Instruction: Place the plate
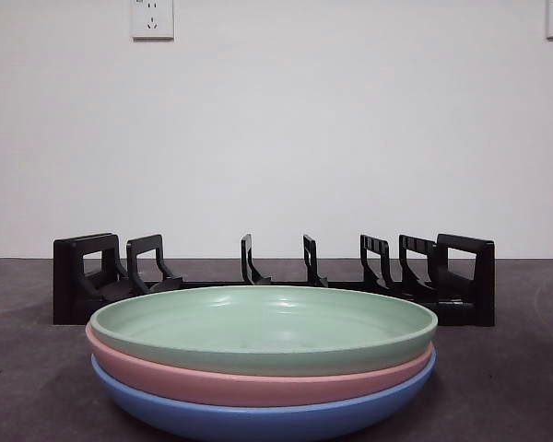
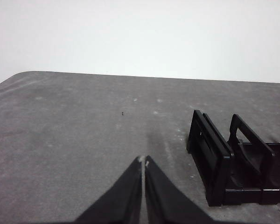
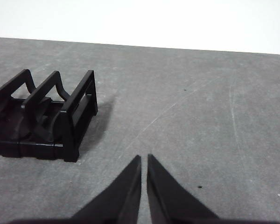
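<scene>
Both grippers, left [image 2: 143, 161] and right [image 3: 143, 157], clenched empty: you risk dragging the pink plastic plate [image 1: 258, 382] when lifting the nested pale-green plastic plate [image 1: 263, 327] toward the black slotted rack [image 1: 442, 276].

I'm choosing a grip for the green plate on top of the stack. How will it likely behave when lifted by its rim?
The green plate looks rigid, so it should hold its shape. Its smooth, glossy rim may slip between the jaws. It nests loosely in the pink plate, so it probably lifts free, though tilting is likely if gripped at one edge.
</scene>
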